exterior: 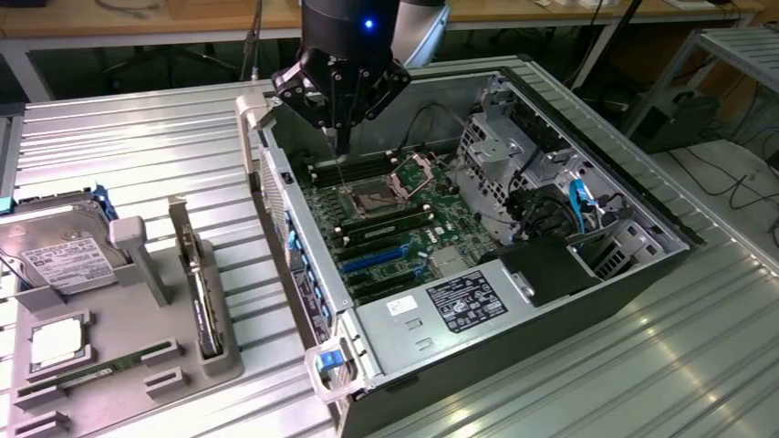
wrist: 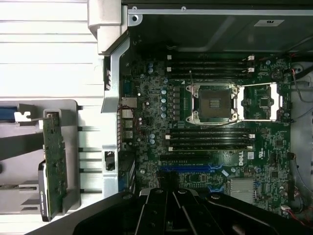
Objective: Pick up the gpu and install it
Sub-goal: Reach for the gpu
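An open computer case [exterior: 542, 87] lies flat on the tabletop [exterior: 134, 146], its motherboard [exterior: 402, 228] bared for fitting. Beside it a gray holder [exterior: 159, 365] props the gpu [exterior: 195, 274] on edge, graspable. Over the motherboard hangs the end effector [exterior: 342, 144], pressed together, empty.

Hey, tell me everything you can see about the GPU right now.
The gpu is a thin card standing on edge in a slot of the grey holder, outside the open computer case. In the wrist view its board looks green and component-studded, with a dark rounded part on one face. Only the holder touches it; the shut hand hangs over the case.
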{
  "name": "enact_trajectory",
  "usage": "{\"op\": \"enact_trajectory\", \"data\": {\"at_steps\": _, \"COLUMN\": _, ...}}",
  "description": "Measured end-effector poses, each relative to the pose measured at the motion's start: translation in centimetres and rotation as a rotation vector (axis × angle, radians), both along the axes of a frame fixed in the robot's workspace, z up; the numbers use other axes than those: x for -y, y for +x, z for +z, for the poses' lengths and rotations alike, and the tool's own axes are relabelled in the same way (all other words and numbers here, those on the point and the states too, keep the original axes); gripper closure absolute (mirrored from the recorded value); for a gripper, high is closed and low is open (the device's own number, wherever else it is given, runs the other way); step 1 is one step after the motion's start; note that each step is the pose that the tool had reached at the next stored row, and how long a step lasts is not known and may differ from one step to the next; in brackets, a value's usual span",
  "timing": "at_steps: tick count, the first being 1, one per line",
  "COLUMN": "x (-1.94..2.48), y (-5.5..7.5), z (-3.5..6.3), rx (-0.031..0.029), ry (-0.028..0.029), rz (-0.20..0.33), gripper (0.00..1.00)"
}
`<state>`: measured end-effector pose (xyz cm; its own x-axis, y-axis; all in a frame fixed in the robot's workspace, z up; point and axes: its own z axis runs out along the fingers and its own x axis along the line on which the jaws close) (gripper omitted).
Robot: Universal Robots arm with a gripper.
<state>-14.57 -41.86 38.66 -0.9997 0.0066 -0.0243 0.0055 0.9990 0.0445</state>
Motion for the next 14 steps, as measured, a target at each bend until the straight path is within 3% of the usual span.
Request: {"op": "enact_trajectory", "data": {"at_steps": 14, "x": 0.37, "y": -0.26, "z": -0.14, "rx": 0.0001, "ry": 0.0, "rz": 0.001, "gripper": 0.89}}
